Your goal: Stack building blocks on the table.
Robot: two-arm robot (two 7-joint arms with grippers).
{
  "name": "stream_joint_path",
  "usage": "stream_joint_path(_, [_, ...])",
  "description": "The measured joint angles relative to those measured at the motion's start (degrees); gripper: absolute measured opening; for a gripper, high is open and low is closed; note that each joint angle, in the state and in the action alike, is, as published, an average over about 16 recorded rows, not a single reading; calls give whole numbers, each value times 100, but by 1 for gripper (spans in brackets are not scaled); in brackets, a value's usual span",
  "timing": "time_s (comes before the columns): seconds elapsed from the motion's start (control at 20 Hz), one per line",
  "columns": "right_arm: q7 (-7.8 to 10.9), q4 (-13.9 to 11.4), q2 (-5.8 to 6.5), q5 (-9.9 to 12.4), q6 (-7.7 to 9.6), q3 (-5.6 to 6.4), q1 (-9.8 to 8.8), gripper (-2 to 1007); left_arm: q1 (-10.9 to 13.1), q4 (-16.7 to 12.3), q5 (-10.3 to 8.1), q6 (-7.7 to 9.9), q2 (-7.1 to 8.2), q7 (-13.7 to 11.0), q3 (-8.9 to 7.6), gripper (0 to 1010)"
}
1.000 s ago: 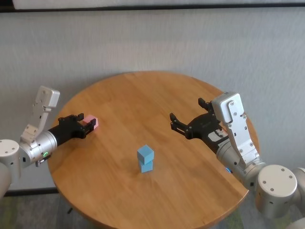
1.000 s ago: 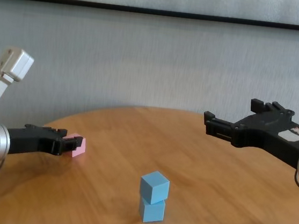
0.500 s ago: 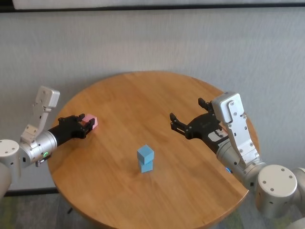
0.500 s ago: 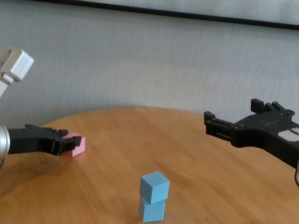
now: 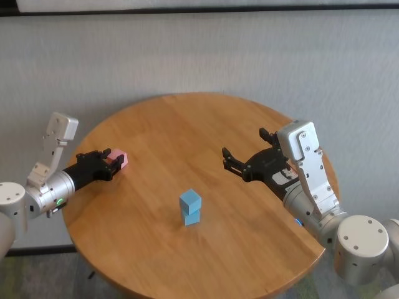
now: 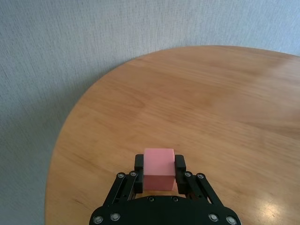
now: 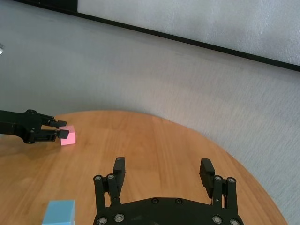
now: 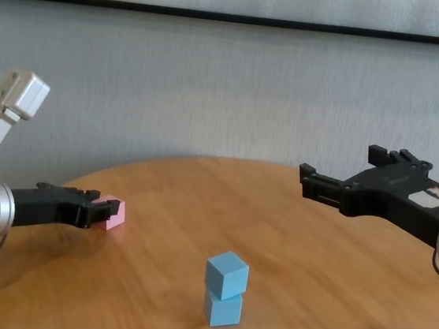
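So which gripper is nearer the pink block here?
Left. The left gripper is shut on the pink block near the table's left edge; the right gripper hangs open far across the table.

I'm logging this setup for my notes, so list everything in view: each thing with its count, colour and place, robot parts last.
blue blocks: two, light blue, stacked one on the other near the middle of the table, toward its near edge, the upper one turned slightly.
pink block: one, pink, at the table's left side, between the left gripper's fingers.
table: one, round, orange-brown wood, in front of a grey wall.
wall: one, grey, behind the table, with a dark strip along the top.
left gripper: one, black, shut on the pink block at the table's left edge.
right gripper: one, black, open, empty, above the table's right side.
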Motion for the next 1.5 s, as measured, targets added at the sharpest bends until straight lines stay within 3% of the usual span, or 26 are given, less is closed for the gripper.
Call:
stream_joint_path(1.1, [0, 0, 0, 0, 0, 0, 0, 1005, 8, -17, -2, -8, 1, 16, 2, 400])
stream_joint_path(1.25, [0, 0, 0, 0, 0, 0, 0, 1005, 87, -184, -13, -19, 19, 73, 6, 400])
stream_joint_path(1.5, [0, 0, 0, 0, 0, 0, 0, 1005, 352, -779, -13, 38, 93, 199, 4, 400])
